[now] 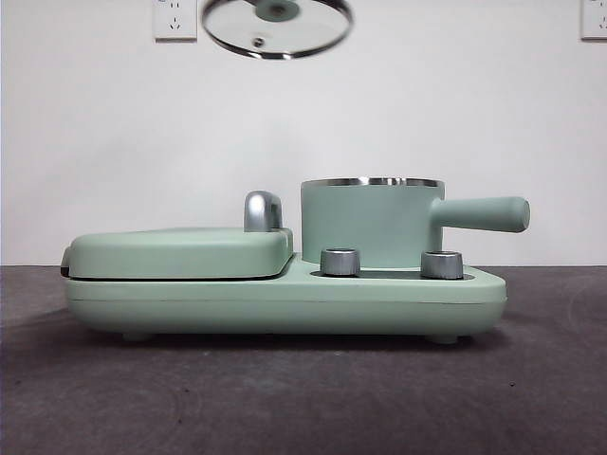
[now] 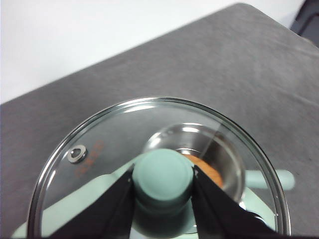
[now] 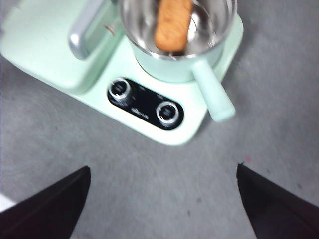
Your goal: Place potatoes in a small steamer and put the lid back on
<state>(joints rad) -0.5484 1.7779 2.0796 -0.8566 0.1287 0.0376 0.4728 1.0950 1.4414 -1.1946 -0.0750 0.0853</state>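
The small steamer (image 1: 372,223) stands uncovered on the right half of the mint-green appliance, its side handle (image 1: 482,213) pointing right. The orange-brown potato (image 3: 173,23) lies inside the steamer (image 3: 177,45); through the glass it also shows in the left wrist view as potato (image 2: 207,169). High above the pot hangs the glass lid (image 1: 276,27), held by its mint-green knob (image 2: 163,175) with my left gripper (image 2: 163,181) shut on it. My right gripper (image 3: 162,199) is open above the grey table in front of the appliance, holding nothing.
The flat hinged griddle cover (image 1: 180,251) with a chrome handle (image 1: 263,210) fills the appliance's left half. Two chrome knobs (image 1: 340,262) (image 1: 441,264) face front. Dark grey table (image 1: 303,398) surrounds the appliance base (image 1: 285,303); a white wall is behind.
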